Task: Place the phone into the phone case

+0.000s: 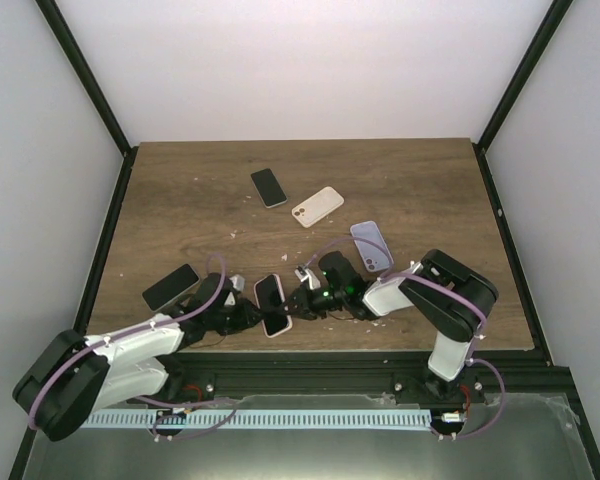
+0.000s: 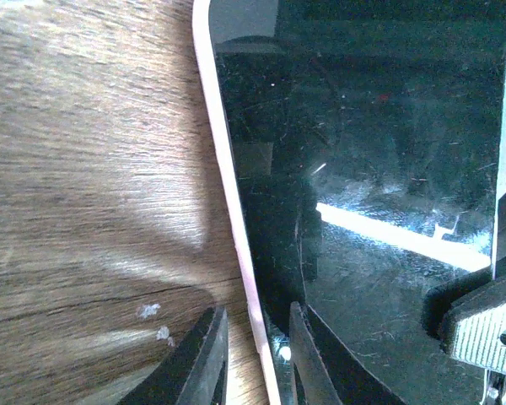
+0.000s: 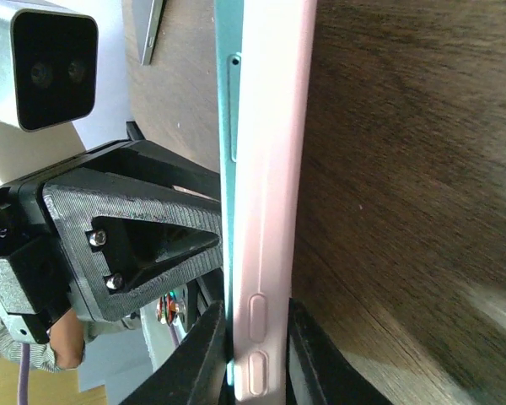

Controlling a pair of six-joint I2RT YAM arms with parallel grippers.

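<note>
Left claw [image 2: 253, 342] straddles the case rim, right claw [image 3: 257, 346] pinches phone [image 1: 269, 295] and pink case [image 3: 270, 169], both cropped.

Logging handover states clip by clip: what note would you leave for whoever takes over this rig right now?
Left tool: fingers straddle the rim of the pink phone case; grip unclear.
Right tool: closed across the phone and case on the opposite long edge.
Position: phone lies screen up in the case, between the two tools.
Done: phone laid in the case.
Left: the phone's teal side shows beside the case wall in the right wrist view, so it is possibly not seated. Press it home, then release.
</note>
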